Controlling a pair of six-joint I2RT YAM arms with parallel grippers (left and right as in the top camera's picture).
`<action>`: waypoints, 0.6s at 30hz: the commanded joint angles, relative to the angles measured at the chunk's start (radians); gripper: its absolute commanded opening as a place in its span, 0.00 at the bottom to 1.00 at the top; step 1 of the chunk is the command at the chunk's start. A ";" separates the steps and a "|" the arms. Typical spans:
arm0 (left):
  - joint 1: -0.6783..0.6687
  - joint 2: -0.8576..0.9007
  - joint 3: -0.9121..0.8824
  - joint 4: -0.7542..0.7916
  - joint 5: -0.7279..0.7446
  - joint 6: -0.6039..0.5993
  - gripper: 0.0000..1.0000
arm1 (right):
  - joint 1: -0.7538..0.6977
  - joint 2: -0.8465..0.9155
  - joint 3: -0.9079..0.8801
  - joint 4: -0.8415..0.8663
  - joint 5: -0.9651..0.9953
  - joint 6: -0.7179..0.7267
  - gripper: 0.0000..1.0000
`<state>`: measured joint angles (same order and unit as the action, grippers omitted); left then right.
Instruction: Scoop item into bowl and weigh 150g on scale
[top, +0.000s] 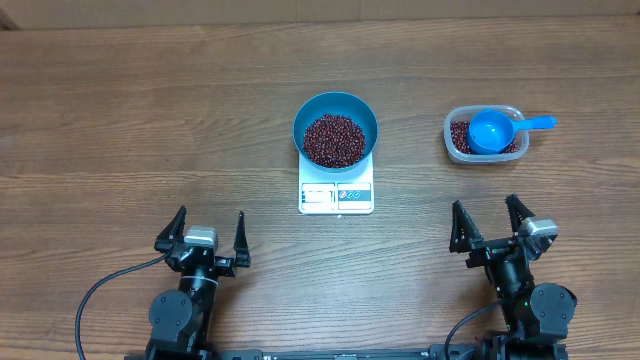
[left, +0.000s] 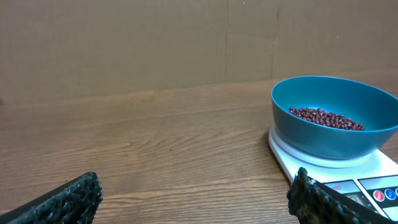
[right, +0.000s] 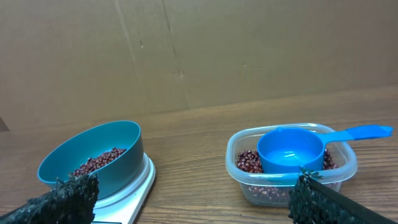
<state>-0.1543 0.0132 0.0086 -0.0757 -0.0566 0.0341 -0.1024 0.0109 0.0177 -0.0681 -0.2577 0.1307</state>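
Left pincer (top: 211, 214), right pincer (top: 485, 203), lower frame: wide open, empty. Beans (top: 334, 139) in bowl (top: 312, 105) on scale (top: 335, 196) look loose, light, spill-prone. Take scoop (top: 490, 131) by handle (top: 538, 124), upper right.

There is one bowl (top: 335, 102), one scale (top: 336, 195), one clear tub (top: 449, 138) and one scoop (top: 490, 131). The beans are too many to count and lie in two heaps, one heap (top: 334, 140) in the bowl at the middle and a second heap (top: 460, 133) in the tub at the far right. There are two grippers at the near edge, the left gripper (top: 211, 213) and the right gripper (top: 485, 202). One wooden surface (top: 120, 120) carries it all.
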 joint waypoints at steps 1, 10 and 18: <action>0.021 -0.010 -0.004 -0.001 -0.002 0.057 1.00 | 0.002 -0.008 -0.010 0.006 0.003 0.000 1.00; 0.066 -0.010 -0.004 0.001 0.009 0.056 1.00 | 0.002 -0.008 -0.010 0.006 0.003 0.000 1.00; 0.066 -0.010 -0.004 0.001 0.009 0.056 1.00 | 0.002 -0.008 -0.010 0.006 0.003 0.000 1.00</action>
<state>-0.0956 0.0132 0.0086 -0.0757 -0.0559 0.0631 -0.1024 0.0109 0.0177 -0.0677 -0.2577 0.1303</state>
